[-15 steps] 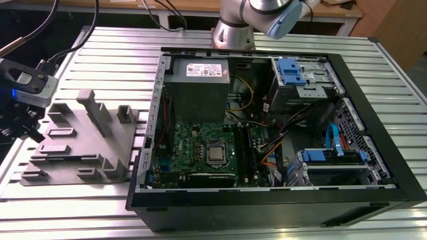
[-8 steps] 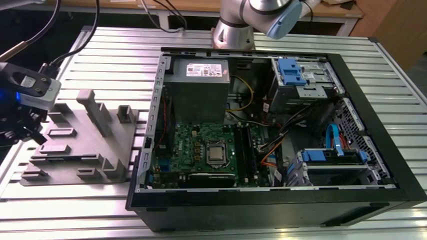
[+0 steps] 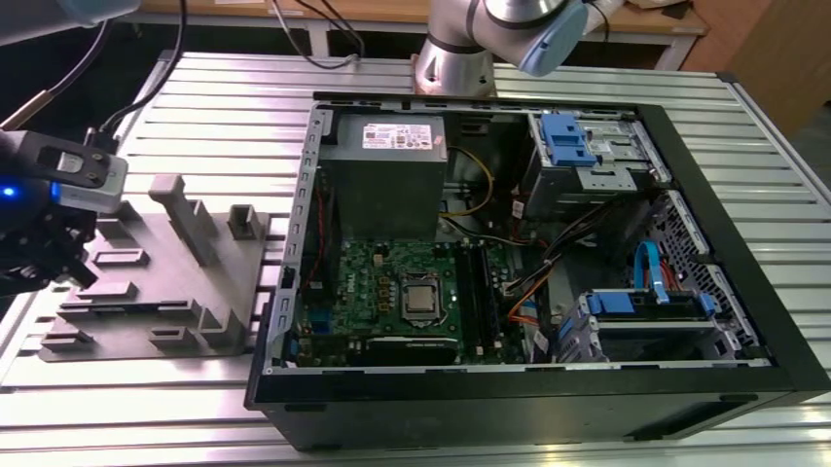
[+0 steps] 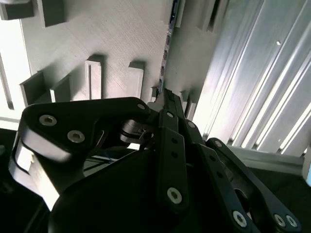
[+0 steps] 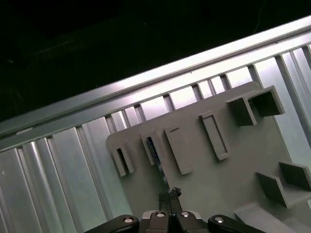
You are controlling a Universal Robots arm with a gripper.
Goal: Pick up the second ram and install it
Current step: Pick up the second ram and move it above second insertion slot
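I see the gripper (image 3: 58, 258) hanging over the grey holder tray (image 3: 162, 292), at the tray edge farthest from the open computer case (image 3: 520, 404). Tray and case both sit on a slatted metal worktop (image 3: 208, 107). In the first wrist view the second ram (image 5: 152, 148), a thin dark strip, stands on edge in a slot near that same tray edge. The jaws look clenched together on nothing, their tips near the ram (apart from it, not touching).

Tray (image 3: 156, 282) nxt to PC case (image 3: 520, 404)
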